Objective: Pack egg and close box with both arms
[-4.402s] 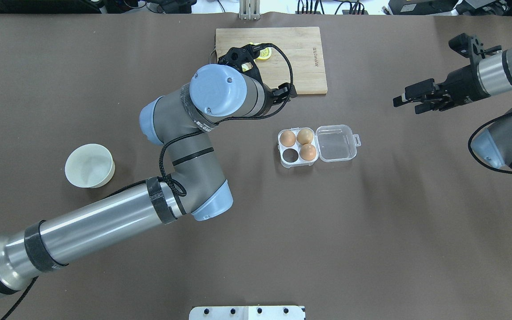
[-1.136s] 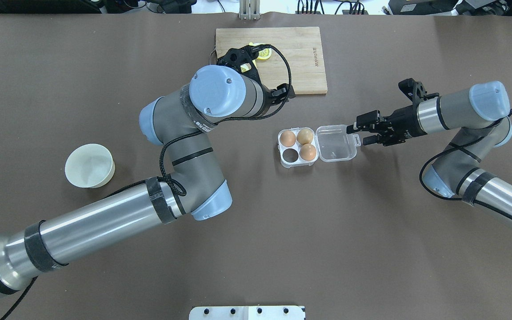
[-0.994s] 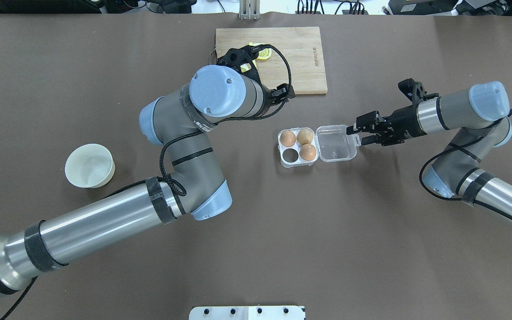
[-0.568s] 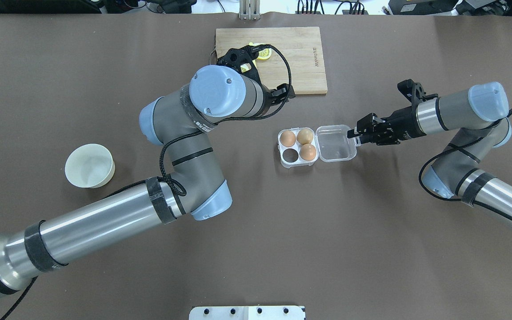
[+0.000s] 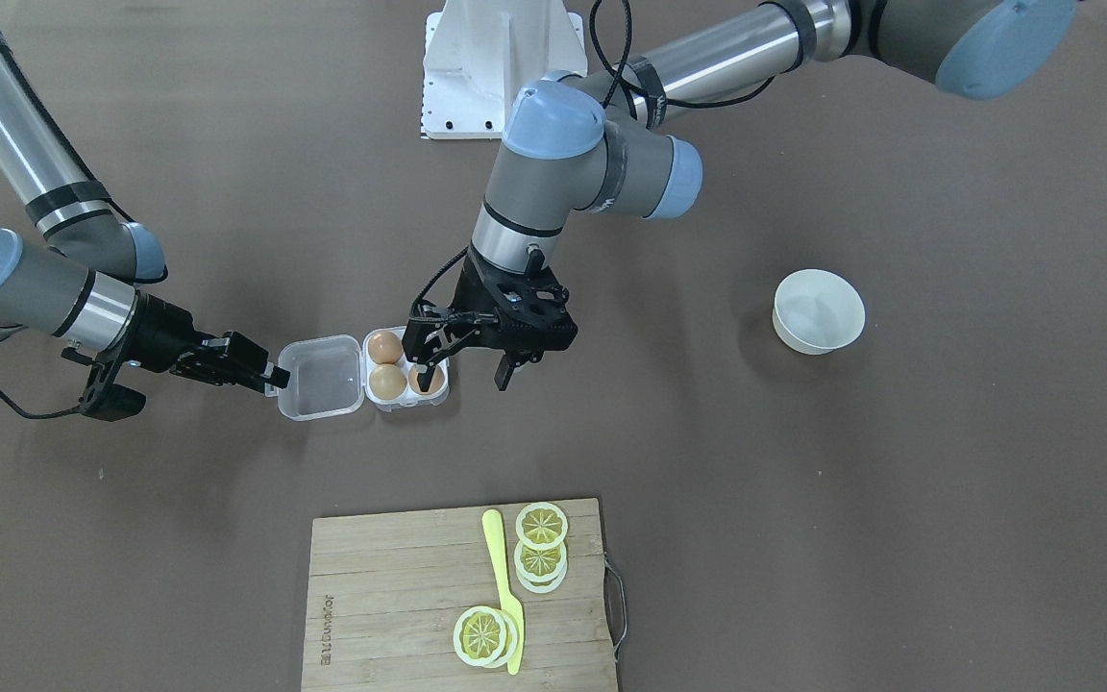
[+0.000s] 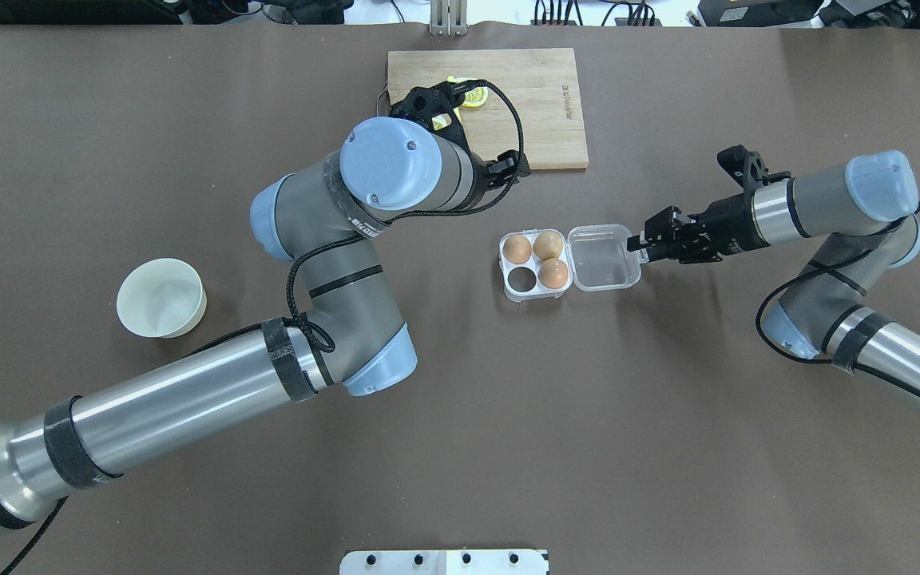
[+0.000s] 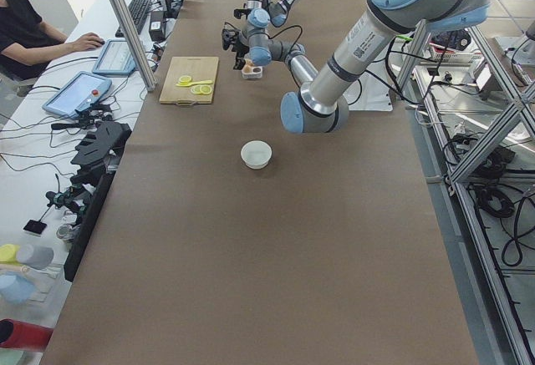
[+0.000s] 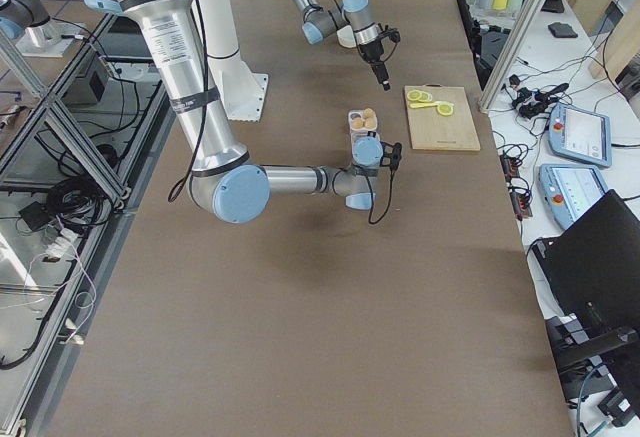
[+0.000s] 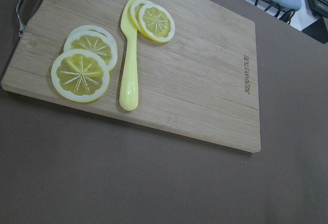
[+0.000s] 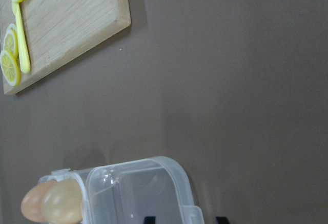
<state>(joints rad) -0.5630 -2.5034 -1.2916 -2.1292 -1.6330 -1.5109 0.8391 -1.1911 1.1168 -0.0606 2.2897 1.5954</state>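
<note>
Covered cell, visible tab, cropped box

From the front, the left gripper (image 5: 465, 371) covers the fourth cell of the box (image 5: 321, 380) and part of one egg (image 5: 435, 384). The right gripper (image 6: 639, 246) has the latch tab between its fingers, and whether it pinches it is unclear. The right wrist view crops the box at its bottom edge.

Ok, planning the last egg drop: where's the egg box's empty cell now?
In the overhead view, the empty cell is the egg box's lower-left one, directly left of an orange-brown egg and on the side away from the open lid.
</note>
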